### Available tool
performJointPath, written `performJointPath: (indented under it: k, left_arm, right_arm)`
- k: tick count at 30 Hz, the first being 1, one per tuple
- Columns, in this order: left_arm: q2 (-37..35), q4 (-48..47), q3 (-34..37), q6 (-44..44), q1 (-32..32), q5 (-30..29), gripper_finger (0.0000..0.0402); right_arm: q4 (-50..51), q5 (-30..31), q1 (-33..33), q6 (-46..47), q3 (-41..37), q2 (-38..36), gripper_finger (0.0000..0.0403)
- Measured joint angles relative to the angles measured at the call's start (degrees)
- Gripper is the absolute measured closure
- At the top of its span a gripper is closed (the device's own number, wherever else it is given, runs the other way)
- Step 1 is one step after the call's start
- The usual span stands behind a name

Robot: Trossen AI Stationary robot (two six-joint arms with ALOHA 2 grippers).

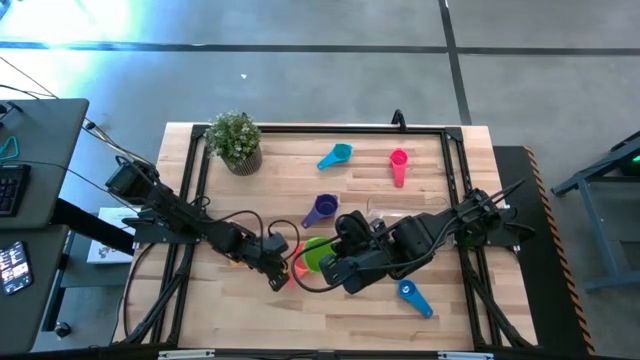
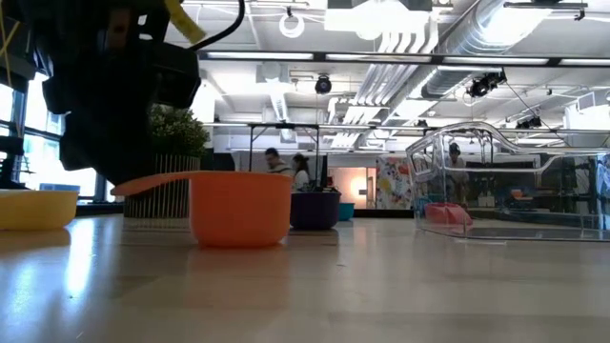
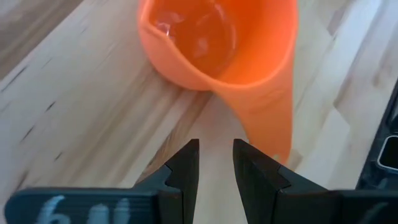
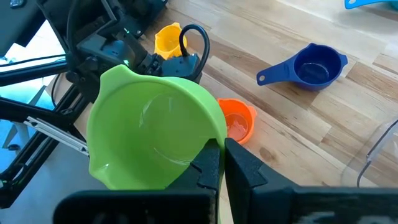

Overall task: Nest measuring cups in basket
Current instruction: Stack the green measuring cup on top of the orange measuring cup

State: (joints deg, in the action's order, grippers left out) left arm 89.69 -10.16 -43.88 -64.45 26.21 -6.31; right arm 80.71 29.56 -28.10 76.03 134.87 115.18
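My right gripper (image 1: 331, 267) is shut on the green cup (image 4: 149, 130) near the table's middle front. The salmon cup (image 3: 217, 37) stands on its base on the table, its handle (image 3: 267, 112) pointing at my left gripper (image 3: 216, 165). That gripper is open by a narrow gap with nothing between its fingers, and the handle's end lies just beside one finger. The yellow cup (image 4: 168, 38) sits left of my left gripper. The purple (image 1: 320, 208), light blue (image 1: 335, 155), magenta (image 1: 398, 165) and blue (image 1: 413, 297) cups lie on the table. The clear basket (image 1: 400, 215) stands right of the purple cup. My right gripper pinches the green cup at its rim (image 4: 214, 134) on the side nearest the wrist, between its two fingers. The fingers hide the exact spot and any handle. The cup sits with its open bowl facing the wrist camera, above the salmon cup and the table.
A potted plant (image 1: 235, 140) stands at the far left corner. A black frame rail (image 1: 455, 180) runs round the table's edge. Cables trail from my left arm (image 1: 230, 222). The two grippers are close together at the front middle.
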Motion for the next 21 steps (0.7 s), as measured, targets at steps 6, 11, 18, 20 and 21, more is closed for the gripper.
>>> performJointPath:
  k: [6, 11, 18, 20, 21]
  left_arm:
    - [0.0, 1.09, 0.0, 0.02, 0.14, -0.02, 0.0314]
    - [0.0, 1.64, 0.01, 0.06, 0.14, -0.04, 0.0314]
    - [0.0, 4.85, 0.02, 0.18, 0.14, -0.35, 0.0314]
    - [0.0, 5.29, 0.02, 0.17, 0.14, -0.44, 0.0314]
    - [0.0, 5.47, 0.02, 0.18, 0.14, -0.44, 0.0314]
  right_arm:
    - [-0.15, 0.0, 0.0, 0.0, 0.0, 0.0, 0.0402]
    - [-0.18, 0.02, 0.0, 0.0, 0.0, 0.0, 0.0402]
    - [-0.2, 0.26, 0.0, 0.0, 0.0, 0.0, 0.0402]
    - [-0.21, 0.26, 0.0, 0.0, 0.0, 0.0, 0.0402]
    - [-0.22, 0.28, 0.0, 0.0, 0.0, 0.0, 0.0402]
